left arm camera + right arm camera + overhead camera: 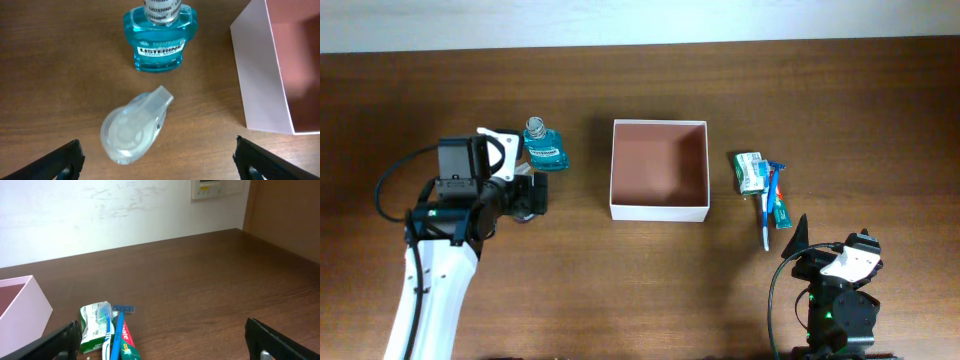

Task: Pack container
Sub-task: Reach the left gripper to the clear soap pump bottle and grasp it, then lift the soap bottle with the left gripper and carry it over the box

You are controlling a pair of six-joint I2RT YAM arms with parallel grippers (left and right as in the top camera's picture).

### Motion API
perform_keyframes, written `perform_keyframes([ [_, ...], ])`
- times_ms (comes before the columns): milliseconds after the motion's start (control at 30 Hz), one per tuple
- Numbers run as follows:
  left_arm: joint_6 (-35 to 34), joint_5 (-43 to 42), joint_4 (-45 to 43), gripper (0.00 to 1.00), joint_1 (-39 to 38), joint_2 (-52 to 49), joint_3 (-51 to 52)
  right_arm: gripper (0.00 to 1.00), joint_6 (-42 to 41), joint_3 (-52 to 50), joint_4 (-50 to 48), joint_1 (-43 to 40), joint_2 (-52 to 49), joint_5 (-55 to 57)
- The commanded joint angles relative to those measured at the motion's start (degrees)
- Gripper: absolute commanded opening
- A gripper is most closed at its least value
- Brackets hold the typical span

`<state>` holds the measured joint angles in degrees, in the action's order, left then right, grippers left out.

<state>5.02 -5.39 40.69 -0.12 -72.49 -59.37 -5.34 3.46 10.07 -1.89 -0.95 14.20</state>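
Hovering left of the container (658, 211) with the left claw (160, 164) spread wide and empty over a small pale bottle (134, 129); mouthwash bottle (160, 37) just beyond. Poised right of the container with the right claw (160, 342) likewise spread, holding nothing, near a toothpaste tube (126, 345), toothbrush (111, 339) and small carton (92, 330). Sits open-topped and empty between the two groups. Looks light, thin-walled, easily dented or pushed aside; probably best pinched on one wall near a corner, or simply left in place and filled.
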Motion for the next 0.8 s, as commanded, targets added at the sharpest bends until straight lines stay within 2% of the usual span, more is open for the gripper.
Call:
perform_keyframes([
  [0, 1.4, -0.6, -1.2, 0.96, 0.3, -1.0, 0.4, 0.98, 0.4, -0.2, 0.5, -0.4, 0.1, -0.1],
  [100, 4.2, -0.5, -2.3, 0.89, 0.3, -2.6, 0.4, 0.98, 0.4, -0.2, 0.5, -0.4, 0.1, -0.1],
  [133, 4.4, 0.0, -2.4, 0.83, 0.3, -3.2, 0.4, 0.98, 0.4, -0.2, 0.5, -0.4, 0.1, -0.1],
  [267, 4.3, 4.1, -2.6, 0.76, 0.3, -6.7, 0.4, 0.98, 0.4, -0.2, 0.5, -0.4, 0.1, -0.1],
  [500, 4.3, 4.1, -3.5, 0.57, 0.3, -10.0, 0.4, 0.98, 0.4, -0.2, 0.5, -0.4, 0.1, -0.1],
  [533, 4.3, 4.1, -3.6, 0.52, 0.3, -10.0, 0.4, 0.99, 0.4, -0.2, 0.5, -0.4, 0.1, -0.1],
  [600, 4.2, 4.0, -3.7, 0.32, 0.3, -9.7, 0.4, 0.99, 0.4, -0.2, 0.5, -0.4, 0.1, -0.1],
  [633, 3.8, 3.6, -3.7, 0.27, 0.3, -9.5, 0.4, 0.98, 0.4, -0.2, 0.5, -0.4, 0.1, -0.1],
  [767, 3.2, 3.1, -3.9, 0.26, 0.3, -7.9, 0.4, 0.98, 0.4, -0.2, 0.5, -0.4, 0.1, -0.1],
])
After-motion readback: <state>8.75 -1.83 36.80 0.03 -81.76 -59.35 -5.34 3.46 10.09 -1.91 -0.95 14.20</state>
